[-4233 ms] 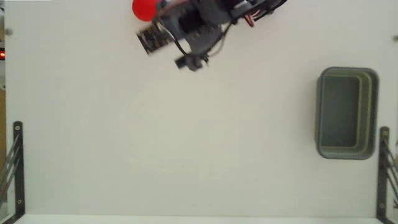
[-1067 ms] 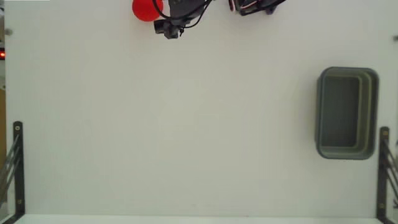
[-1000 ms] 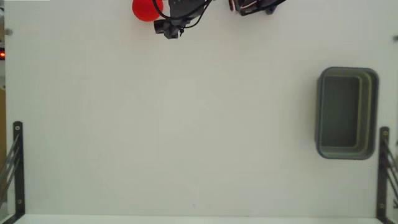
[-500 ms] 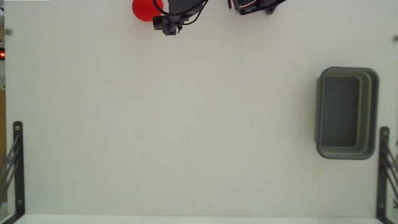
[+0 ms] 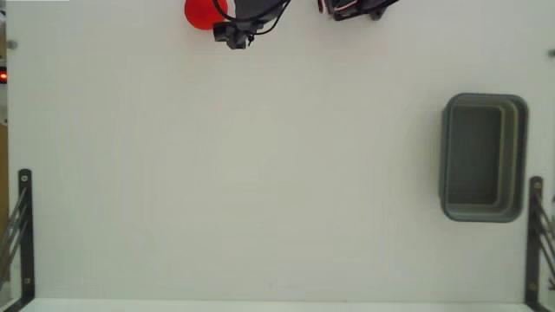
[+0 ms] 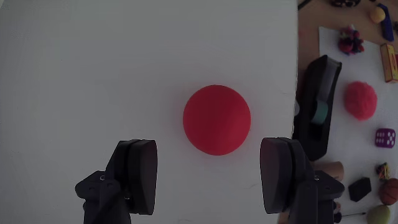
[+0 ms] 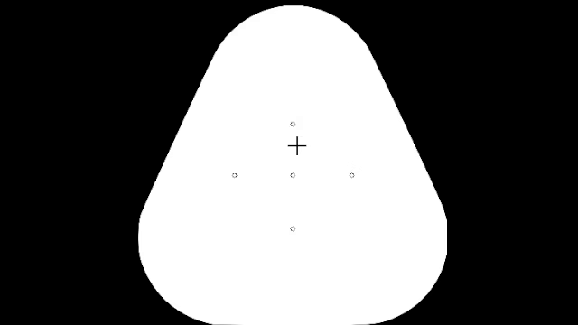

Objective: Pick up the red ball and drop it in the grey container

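A: Item one, fixed view, far left?

B: Black bracket (image 5: pixel 24 234) at the lower left edge, standing on the white table (image 5: pixel 260 173). Nothing else on that side.

A: Upper left?

B: Red ball (image 5: pixel 203 12), cut by the top edge of the frame. Just to its right, dark parts of the arm (image 5: pixel 247 22), mostly out of the picture.

A: Item two, right side?

B: Grey container (image 5: pixel 523 156), middle right, nothing visible inside it. Well apart from the ball, about half the width of the table away. A second black bracket (image 5: pixel 535 238) stands at the lower right, just beside it.

A: Wrist view, same order?

B: Left finger (image 6: pixel 138 175) at lower left of centre. Red ball at centre, resting on the white surface. Right finger (image 6: pixel 283 174) at lower right of centre. Gripper (image 6: pixel 210 176) spread wide, holding nothing; the ball sits just beyond the tips, lined up with the gap, touching neither finger. Far right: a dark tape dispenser (image 6: pixel 314 102) and scattered small toys (image 6: pixel 361 99) off the table's edge.

A: Step in hand?

B: Approach, as I judge it. The ball is not yet picked up.

A: Next move?

B: Likely push forward until the fingers flank the ball's widest part, close, lift, then carry it the long way to the container. A smooth ball may roll if one finger touches first.
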### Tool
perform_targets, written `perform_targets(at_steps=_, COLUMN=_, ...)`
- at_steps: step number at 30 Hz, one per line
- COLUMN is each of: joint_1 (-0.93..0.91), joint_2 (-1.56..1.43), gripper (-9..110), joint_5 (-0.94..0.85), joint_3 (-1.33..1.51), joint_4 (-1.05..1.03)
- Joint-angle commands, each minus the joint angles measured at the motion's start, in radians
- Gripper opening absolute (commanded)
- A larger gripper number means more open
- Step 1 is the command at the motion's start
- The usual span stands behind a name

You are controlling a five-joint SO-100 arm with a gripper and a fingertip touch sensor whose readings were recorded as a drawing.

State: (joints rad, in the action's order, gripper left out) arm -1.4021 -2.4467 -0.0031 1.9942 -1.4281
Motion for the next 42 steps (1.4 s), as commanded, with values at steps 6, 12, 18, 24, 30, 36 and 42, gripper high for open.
perform_targets(at_steps=6, joint_1=-0.063, joint_2=-0.034, gripper=110, joint_5=0.003, joint_3=0.005, joint_4=-0.002)
perform_targets(at_steps=12, joint_1=-0.063, joint_2=-0.034, gripper=110, joint_5=0.003, joint_3=0.005, joint_4=-0.002)
perform_targets(at_steps=18, joint_1=-0.063, joint_2=-0.034, gripper=110, joint_5=0.003, joint_3=0.005, joint_4=-0.002)
perform_targets(at_steps=24, joint_1=-0.063, joint_2=-0.034, gripper=110, joint_5=0.003, joint_3=0.005, joint_4=-0.002)
perform_targets(at_steps=30, joint_1=-0.063, joint_2=-0.034, gripper=110, joint_5=0.003, joint_3=0.005, joint_4=-0.002)
perform_targets(at_steps=36, joint_1=-0.063, joint_2=-0.034, gripper=110, joint_5=0.003, joint_3=0.005, joint_4=-0.002)
perform_targets(at_steps=42, joint_1=-0.063, joint_2=-0.015, gripper=110, joint_5=0.003, joint_3=0.003, joint_4=0.014)
